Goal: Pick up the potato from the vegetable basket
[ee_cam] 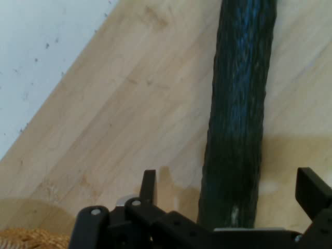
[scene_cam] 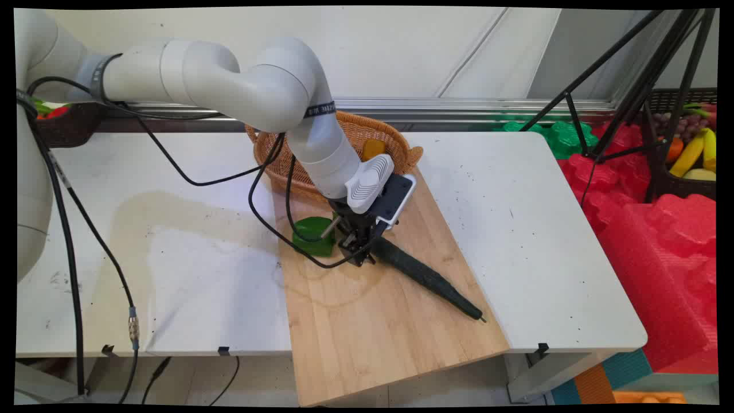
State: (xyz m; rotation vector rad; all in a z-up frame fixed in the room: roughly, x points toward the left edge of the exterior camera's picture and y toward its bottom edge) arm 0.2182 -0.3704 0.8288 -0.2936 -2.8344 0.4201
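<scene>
A long dark green cucumber (scene_cam: 427, 276) lies slantwise on the wooden cutting board (scene_cam: 373, 327). My gripper (scene_cam: 358, 254) is low over the cucumber's upper left end. In the hand view the gripper (ee_cam: 228, 194) is open, and its two fingers (ee_cam: 148, 185) stand on either side of the cucumber (ee_cam: 238, 119) with a gap on each side. A green bell pepper (scene_cam: 312, 235) sits on the board just left of the gripper.
A wicker basket (scene_cam: 275, 163) with an orange piece (scene_cam: 373, 148) in it stands behind the board, partly under the arm. Black cables hang over the table's left half. A black tripod and red foam shapes stand off the table's right.
</scene>
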